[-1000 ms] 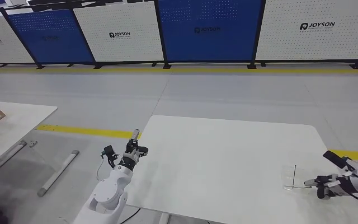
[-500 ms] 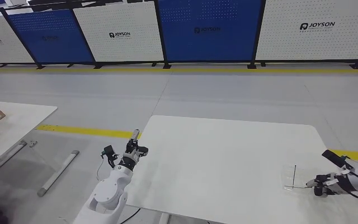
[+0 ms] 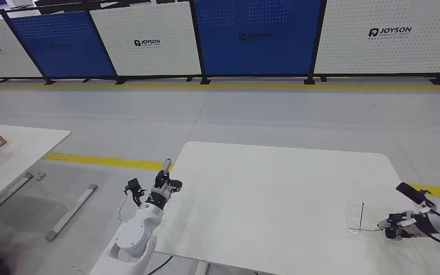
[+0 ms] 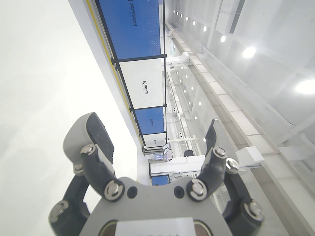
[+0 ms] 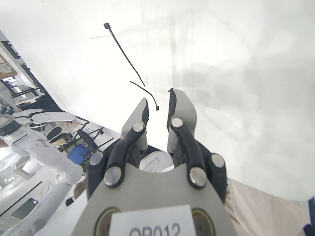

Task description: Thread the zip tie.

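At the right edge of the table (image 3: 275, 199), the right gripper (image 5: 158, 95) is slightly spread, one zip tie (image 5: 148, 93) ending between its fingers; a second zip tie (image 5: 124, 53) lies just beyond; the left gripper (image 4: 153, 117), spread wide, is at the left edge.

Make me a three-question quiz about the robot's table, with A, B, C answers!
1. Where are the zip ties? A on a shelf; B by the right gripper; C on the floor.
2. What colour are they? A white; B red; C black.
3. How is the left gripper? A open, empty; B shut on a zip tie; C shut, empty.
Answers: B, they sit right in front of the right gripper near the table edge; C, both show black against the white top; A, its fingers stand wide apart with nothing between.
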Tool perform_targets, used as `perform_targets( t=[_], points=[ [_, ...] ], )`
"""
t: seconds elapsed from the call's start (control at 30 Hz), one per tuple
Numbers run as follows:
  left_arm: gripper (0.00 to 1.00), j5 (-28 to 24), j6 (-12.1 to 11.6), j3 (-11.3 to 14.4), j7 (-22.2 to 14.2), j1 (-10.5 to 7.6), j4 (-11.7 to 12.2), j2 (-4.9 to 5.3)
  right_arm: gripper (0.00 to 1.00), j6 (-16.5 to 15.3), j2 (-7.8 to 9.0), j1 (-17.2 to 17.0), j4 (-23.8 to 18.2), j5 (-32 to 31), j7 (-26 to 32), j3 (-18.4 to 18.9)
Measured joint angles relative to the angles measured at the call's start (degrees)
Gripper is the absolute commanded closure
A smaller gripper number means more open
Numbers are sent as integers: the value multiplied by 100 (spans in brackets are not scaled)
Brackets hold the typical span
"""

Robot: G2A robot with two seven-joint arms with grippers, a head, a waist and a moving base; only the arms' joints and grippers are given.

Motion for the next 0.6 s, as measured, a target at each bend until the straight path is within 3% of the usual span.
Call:
perform_targets(
  t=[0.33, 0.43, 0.5, 0.6],
  points=[
    [0, 0, 0, 0, 0, 0, 0, 0, 82, 22, -23, 29, 29, -20, 0, -59],
    [0, 0, 0, 0, 0, 0, 0, 0, 87, 19, -22, 33, 20, -22, 0, -48],
    [0, 0, 0, 0, 0, 0, 0, 0, 97, 24, -18, 30, 3, -27, 0, -40],
    [0, 0, 0, 0, 0, 0, 0, 0, 100, 52, -11, 24, -32, -50, 0, -29]
  ],
)
